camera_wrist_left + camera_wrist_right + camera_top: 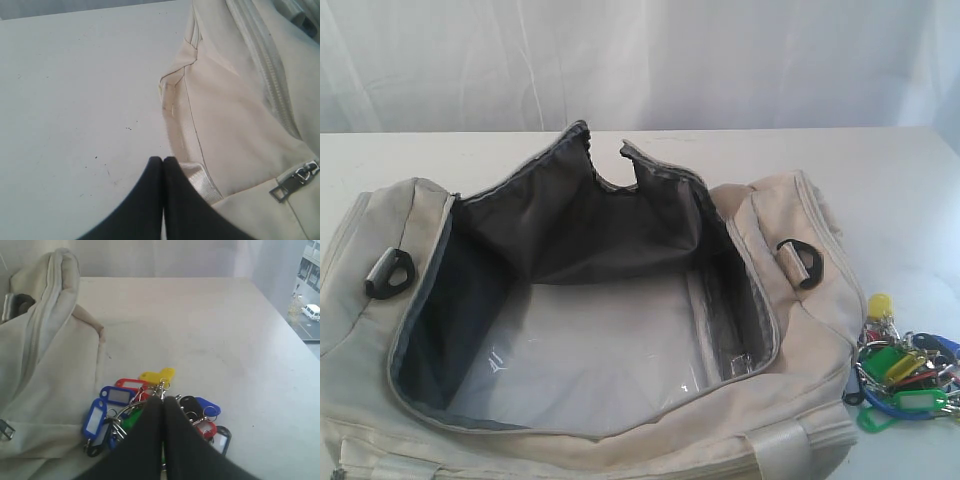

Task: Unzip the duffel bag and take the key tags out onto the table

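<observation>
The cream duffel bag lies unzipped on the white table, its mouth gaping and its dark grey lining bare inside. The key tags, a bunch in green, yellow, blue and red, rest on the table by the bag's right end. Neither gripper shows in the exterior view. In the right wrist view my right gripper is shut, fingertips together, just over the key tags, with nothing between them. My left gripper is almost shut over bare table, beside the bag's side.
Black D-rings sit at both ends of the bag. A metal zipper pull lies on a side pocket. White curtain hangs behind the table. The table's far edge and right edge are some way from the key tags.
</observation>
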Available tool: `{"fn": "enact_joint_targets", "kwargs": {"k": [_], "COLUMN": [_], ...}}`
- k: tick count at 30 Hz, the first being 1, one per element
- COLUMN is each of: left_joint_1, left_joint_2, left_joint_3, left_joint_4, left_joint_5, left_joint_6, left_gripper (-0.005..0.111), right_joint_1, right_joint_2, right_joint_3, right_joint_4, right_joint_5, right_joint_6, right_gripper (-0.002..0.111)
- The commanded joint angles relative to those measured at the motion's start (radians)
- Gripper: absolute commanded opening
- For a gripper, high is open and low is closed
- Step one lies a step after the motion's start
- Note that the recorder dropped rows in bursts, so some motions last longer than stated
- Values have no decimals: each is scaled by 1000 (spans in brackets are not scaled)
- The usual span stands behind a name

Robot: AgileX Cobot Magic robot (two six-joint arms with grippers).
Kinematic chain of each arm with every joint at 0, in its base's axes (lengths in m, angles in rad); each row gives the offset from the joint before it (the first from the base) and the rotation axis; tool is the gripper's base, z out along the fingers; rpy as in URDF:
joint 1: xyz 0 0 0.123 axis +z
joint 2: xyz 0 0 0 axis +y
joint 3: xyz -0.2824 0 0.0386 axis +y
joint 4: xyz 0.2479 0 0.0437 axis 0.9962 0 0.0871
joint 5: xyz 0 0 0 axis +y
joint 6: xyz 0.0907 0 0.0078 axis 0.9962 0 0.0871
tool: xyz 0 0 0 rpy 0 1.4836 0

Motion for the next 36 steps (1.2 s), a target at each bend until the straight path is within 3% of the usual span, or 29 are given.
{"fn": "enact_joint_targets", "kwargs": {"k": [1, 9, 36], "left_joint_1": [2, 71, 71], "left_joint_2": [-4, -4, -4], "left_joint_3": [5, 5, 5], "left_joint_4": [-5, -5, -5], "left_joint_5": [1, 1, 1], "left_joint_6": [-7, -7, -7], "left_gripper": [0, 0, 0], "right_joint_1": [3, 3, 3], "right_joint_2": [-6, -6, -6], "right_joint_3": [6, 6, 6], "right_joint_4": [-15, -15, -15], "right_joint_5": [-4, -4, -4], "right_joint_6": [4, 8, 8], "right_gripper": [0, 0, 0]}}
